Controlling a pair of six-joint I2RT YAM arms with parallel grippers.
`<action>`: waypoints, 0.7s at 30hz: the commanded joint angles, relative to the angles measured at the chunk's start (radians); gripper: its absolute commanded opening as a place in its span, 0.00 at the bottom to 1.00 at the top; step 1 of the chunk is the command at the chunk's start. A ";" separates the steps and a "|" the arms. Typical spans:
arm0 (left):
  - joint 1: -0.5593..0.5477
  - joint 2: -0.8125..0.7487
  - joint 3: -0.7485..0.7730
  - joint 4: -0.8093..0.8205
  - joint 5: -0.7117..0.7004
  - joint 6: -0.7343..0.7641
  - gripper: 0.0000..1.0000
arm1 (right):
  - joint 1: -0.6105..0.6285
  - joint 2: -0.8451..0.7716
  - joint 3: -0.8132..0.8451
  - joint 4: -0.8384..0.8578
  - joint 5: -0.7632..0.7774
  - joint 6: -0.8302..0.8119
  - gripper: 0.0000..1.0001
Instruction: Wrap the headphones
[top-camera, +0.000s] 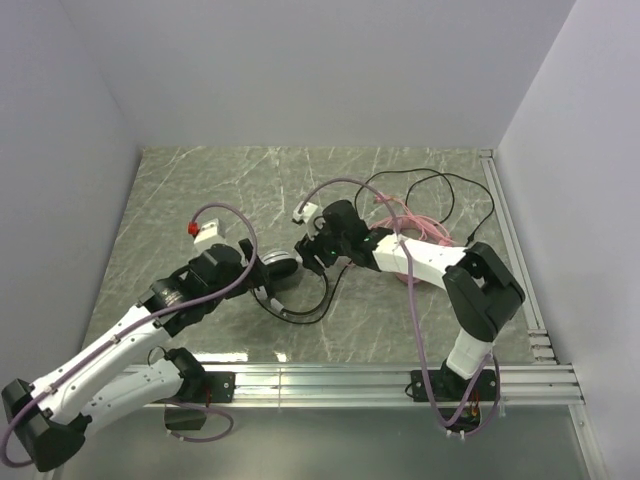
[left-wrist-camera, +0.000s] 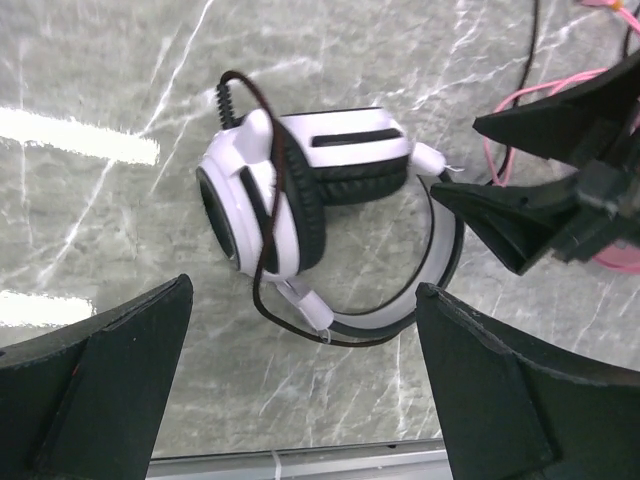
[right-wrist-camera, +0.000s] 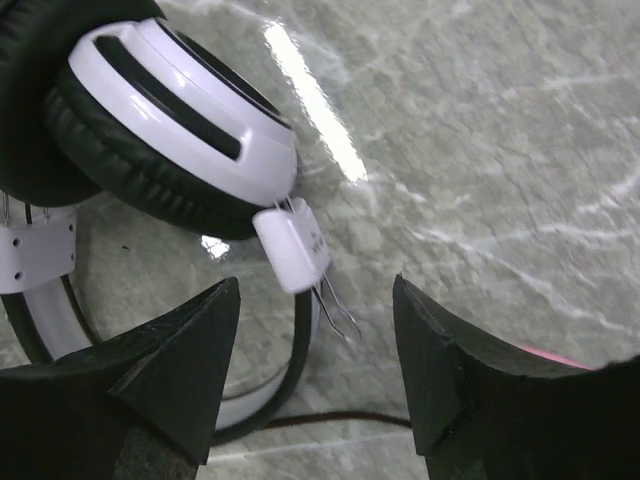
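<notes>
The grey-green marbled table top (top-camera: 200, 190) fills the scene, and my two arms lean in over its middle from the lower edge of the overhead view. The black-and-white over-ear headphones (top-camera: 283, 266) lie on their side at the centre of that view, between my two grippers, with the ear cups folded together and the white headband (left-wrist-camera: 440, 270) curving away toward the lower right of the left wrist view. My left gripper (left-wrist-camera: 300, 400) hangs just short of the ear cups, jaws spread wide with nothing between them. My right gripper (right-wrist-camera: 315, 350) sits at the other side, jaws apart and straddling the white hinge block (right-wrist-camera: 290, 245) at the band's end without clamping it – there is a gap on either side. A thin pink cable (top-camera: 415, 225) lies in loops at centre right of the overhead view, partly hidden behind my right arm. The thin black cable (top-camera: 440, 190) loops toward the upper right there – one strand of it also runs down across the near white ear cup (left-wrist-camera: 245, 210).
</notes>
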 joint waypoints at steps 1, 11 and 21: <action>0.108 -0.015 -0.039 0.104 0.209 0.040 0.99 | 0.032 0.043 0.073 -0.028 0.023 -0.067 0.69; 0.153 -0.048 -0.045 0.097 0.203 0.035 0.99 | 0.092 0.169 0.199 -0.110 0.061 -0.093 0.57; 0.154 -0.075 -0.037 0.085 0.171 0.025 0.99 | 0.112 0.220 0.254 -0.157 0.167 -0.012 0.05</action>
